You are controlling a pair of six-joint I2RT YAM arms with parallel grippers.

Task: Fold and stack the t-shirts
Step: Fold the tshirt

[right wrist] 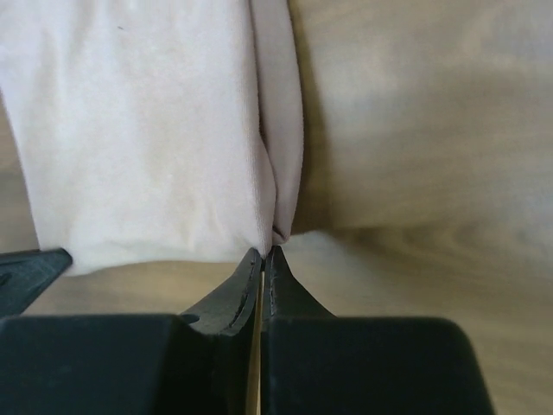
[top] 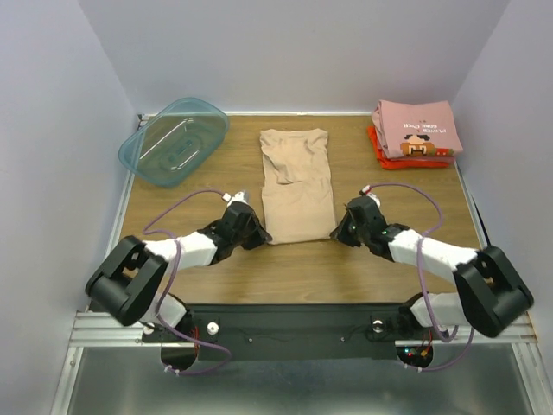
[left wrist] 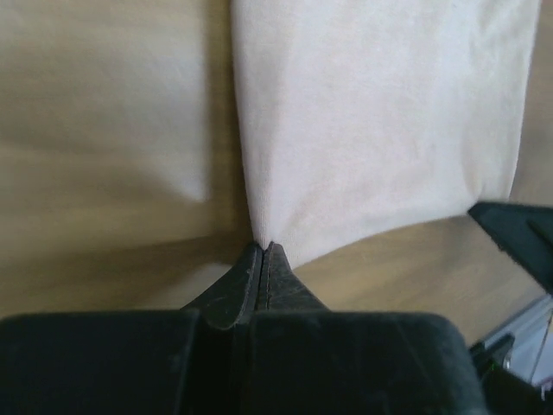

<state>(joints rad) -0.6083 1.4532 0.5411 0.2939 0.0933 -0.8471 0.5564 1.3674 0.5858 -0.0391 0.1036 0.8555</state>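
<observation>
The tan t-shirt lies as a long narrow strip in the middle of the table, sleeves at the far end. My left gripper is shut on its near left corner; in the left wrist view the closed jaws pinch the cloth. My right gripper is shut on its near right corner; the right wrist view shows the jaws pinching the folded edge of the shirt. The pink printed t-shirt lies folded on the red-orange t-shirt at the back right.
A translucent teal plastic tub sits at the back left corner. White walls close in the table on the left, the back and the right. Bare wood lies between the shirt's near edge and the arm bases.
</observation>
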